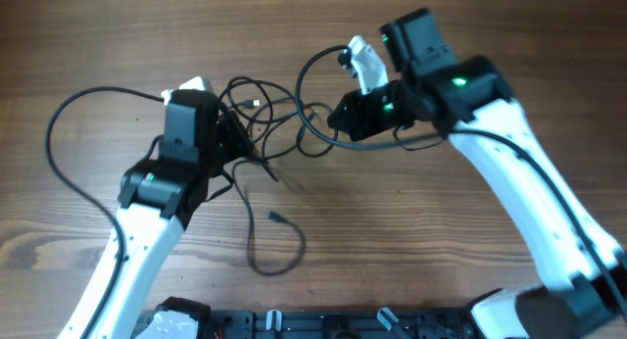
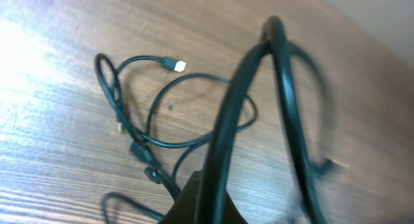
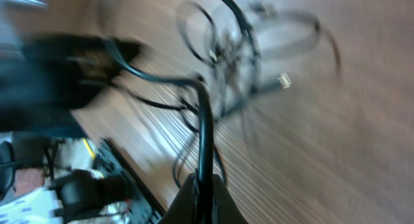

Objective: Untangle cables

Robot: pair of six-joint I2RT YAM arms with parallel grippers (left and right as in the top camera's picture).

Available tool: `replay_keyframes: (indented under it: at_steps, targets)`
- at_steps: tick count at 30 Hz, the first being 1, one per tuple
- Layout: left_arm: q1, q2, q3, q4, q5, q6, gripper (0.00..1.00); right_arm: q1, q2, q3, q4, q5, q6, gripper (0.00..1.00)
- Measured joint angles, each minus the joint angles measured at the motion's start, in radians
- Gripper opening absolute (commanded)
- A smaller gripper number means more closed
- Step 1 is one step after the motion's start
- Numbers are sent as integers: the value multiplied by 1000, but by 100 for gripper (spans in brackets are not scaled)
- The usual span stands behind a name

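Overhead shows the desk carrying the cables, a tangle running left-right between both arms. Only the wrist views show the grips: left end effector and right end effector each clamped on the cables.

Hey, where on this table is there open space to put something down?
Bare wooden tabletop opens between the thin black cables' loose tail and the white right arm, and along the top-left edge. Crowded: the centre knot between both arms.
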Motion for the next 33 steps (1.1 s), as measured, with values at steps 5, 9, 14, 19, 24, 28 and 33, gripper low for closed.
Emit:
replay_keyframes:
  at_steps: [5,9,14,19,24,28,33]
  targets:
    - [0,100,0,-8,-13,0,4,-222,-204,106,72,-102,71,4]
    - [0,106,0,-17,-31,0,4,-491,-247,111,130,-327,151,4]
    - [0,106,1,-24,-50,1,4,-698,-194,111,250,-563,277,4]
    - [0,107,2,-53,-122,1,4,-725,-69,111,571,-878,510,4]
    - [0,108,1,-65,-227,1,4,-725,-20,111,665,-995,654,4]
    - [0,172,2,-36,-256,-23,4,-659,-20,112,564,-985,587,4]
    - [-1,328,0,75,-136,-43,4,-468,-19,117,57,-650,286,4]
